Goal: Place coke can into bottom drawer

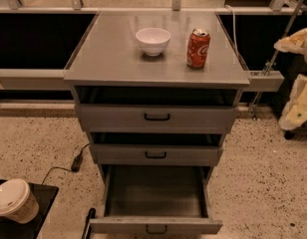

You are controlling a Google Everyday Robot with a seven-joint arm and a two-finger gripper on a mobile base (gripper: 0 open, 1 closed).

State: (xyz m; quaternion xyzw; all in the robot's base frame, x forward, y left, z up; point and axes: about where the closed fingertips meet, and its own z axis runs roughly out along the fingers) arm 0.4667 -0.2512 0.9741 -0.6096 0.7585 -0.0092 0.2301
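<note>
- The worktop carries a bowl and the can.
- The bottom drawer stands pulled out.
- My tool hangs at the right edge, well apart from the can; it is open.
- The bowl sits left of the can.
- The can stands upright on the worktop's right side.

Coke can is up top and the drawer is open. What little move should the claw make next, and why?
Probably move the claw, now at the view's right edge beside the cabinet, toward the coke can. The can stands upright on the cabinet top, right of the white bowl, untouched, and the bottom drawer is already pulled out, so grasping comes first.
</note>
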